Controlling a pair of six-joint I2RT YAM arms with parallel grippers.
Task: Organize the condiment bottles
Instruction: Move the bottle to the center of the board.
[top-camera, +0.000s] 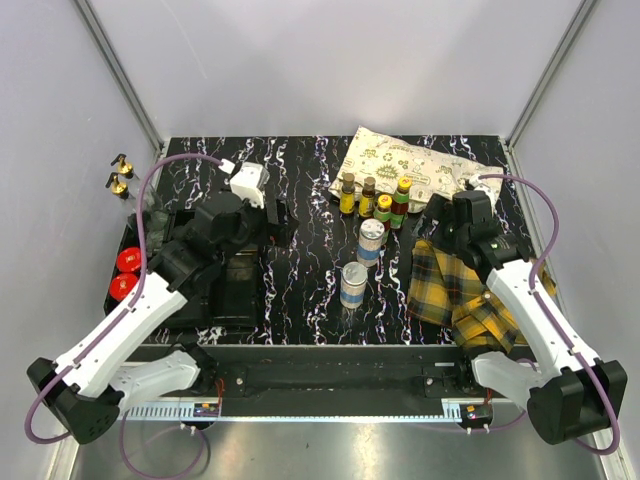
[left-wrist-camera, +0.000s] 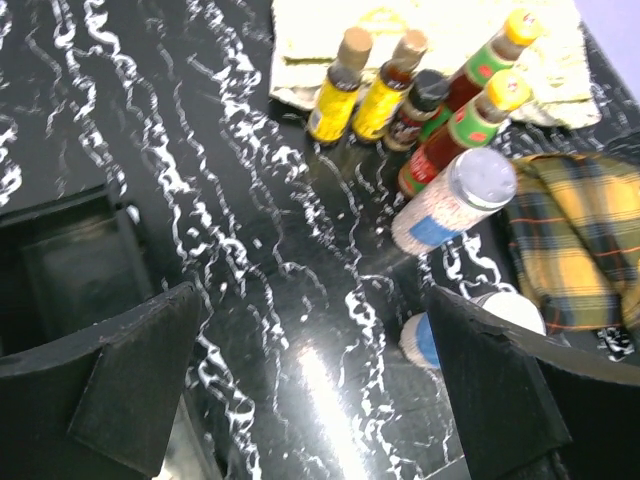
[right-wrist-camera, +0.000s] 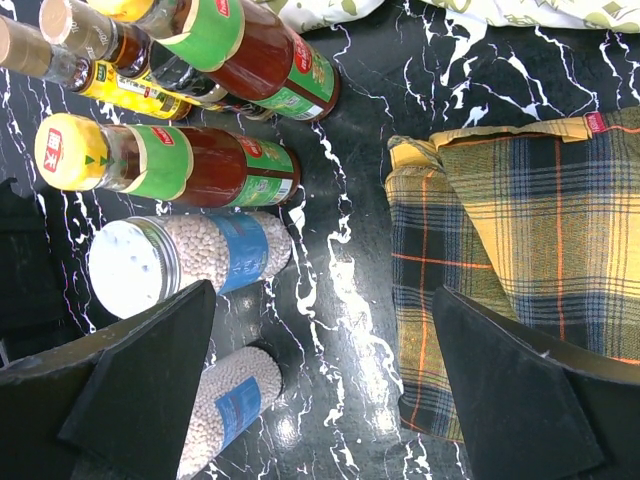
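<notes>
The condiment bottles stand grouped at the table's back middle: two yellow sauce bottles (top-camera: 347, 195), green-labelled red sauce bottles (top-camera: 401, 200) and, in front of them, two silver-lidded shakers (top-camera: 371, 240) (top-camera: 353, 284). Two red-lidded jars (top-camera: 125, 273) sit in the black tray (top-camera: 236, 300), with two gold-capped bottles (top-camera: 120, 175) in its back left corner. My left gripper (top-camera: 278, 222) (left-wrist-camera: 315, 330) hangs open over bare table, left of the shakers (left-wrist-camera: 455, 200). My right gripper (top-camera: 440, 222) (right-wrist-camera: 322, 320) is open too, between the shakers (right-wrist-camera: 170, 260) and the plaid cloth, with nothing between its fingers.
A yellow plaid cloth (top-camera: 450, 290) (right-wrist-camera: 520, 250) lies crumpled at the right. A white patterned bag (top-camera: 400, 160) lies behind the bottles. My left arm covers much of the tray. Grey walls close in the sides and back.
</notes>
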